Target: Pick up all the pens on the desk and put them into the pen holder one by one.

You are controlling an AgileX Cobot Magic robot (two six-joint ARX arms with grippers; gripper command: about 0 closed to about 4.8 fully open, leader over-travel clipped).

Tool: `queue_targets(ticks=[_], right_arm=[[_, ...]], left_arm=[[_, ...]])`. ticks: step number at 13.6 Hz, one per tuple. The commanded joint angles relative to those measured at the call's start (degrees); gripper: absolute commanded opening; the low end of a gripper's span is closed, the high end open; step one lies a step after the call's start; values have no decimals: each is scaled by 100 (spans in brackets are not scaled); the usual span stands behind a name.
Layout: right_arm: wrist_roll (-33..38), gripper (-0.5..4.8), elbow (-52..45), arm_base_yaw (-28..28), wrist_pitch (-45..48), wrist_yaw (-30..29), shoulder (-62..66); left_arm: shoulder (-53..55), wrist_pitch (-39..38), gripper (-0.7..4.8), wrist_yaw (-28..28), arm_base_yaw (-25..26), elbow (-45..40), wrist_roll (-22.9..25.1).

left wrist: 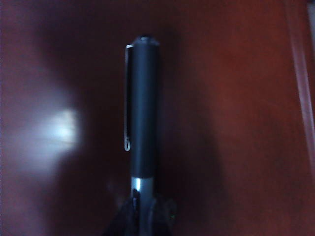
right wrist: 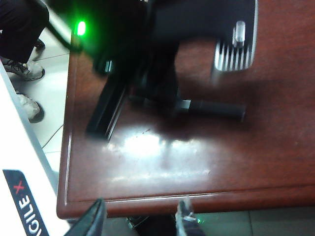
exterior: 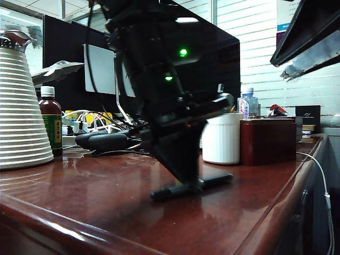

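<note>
One pen (left wrist: pixel 142 108), with a black clipped cap and a silver barrel, lies level at the surface of the reddish-brown desk (exterior: pixel 95 207). My left gripper (left wrist: pixel 142 209) is shut on its silver barrel, just behind the cap. In the exterior view the left gripper (exterior: pixel 183 183) points down onto the pen (exterior: pixel 212 181) in the middle of the desk. The white ribbed pen holder (exterior: pixel 221 139) stands behind it, to the right. From the right wrist view I see the pen (right wrist: pixel 214 109) and the desk edge (right wrist: pixel 147 199). My right gripper (right wrist: pixel 140 219) hangs open and empty beyond that edge.
A dark red box (exterior: pixel 268 141) touches the pen holder's right side. A large ribbed white jug (exterior: pixel 18 111) and a brown bottle (exterior: pixel 51 125) stand at the left. A monitor (exterior: pixel 69 53), cables and dark items fill the back. Someone's shoes (right wrist: pixel 24 69) are on the floor.
</note>
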Motion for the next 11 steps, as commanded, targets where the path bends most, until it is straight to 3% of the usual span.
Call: queue_targets(ticks=[1,4,6,8,11], right_arm=[[4,188,170,2,378,240,-20],[15,188,229,2,938,428,-22],[481,188,225,0,1718,1578,-42],[811,188,225,0,2592,2291,-42],[896,188,225,0,3722,2450,-37]], left_arm=[[-555,1115,-6,378,304,26,2],[-876,3034,-6,890,732,26,-46],[-785,4203,-6,1021,940,26,-199],[-518,5525,-6,1196,1019,26,-396],[13,6638,-6,1248,1010,26,-1115]])
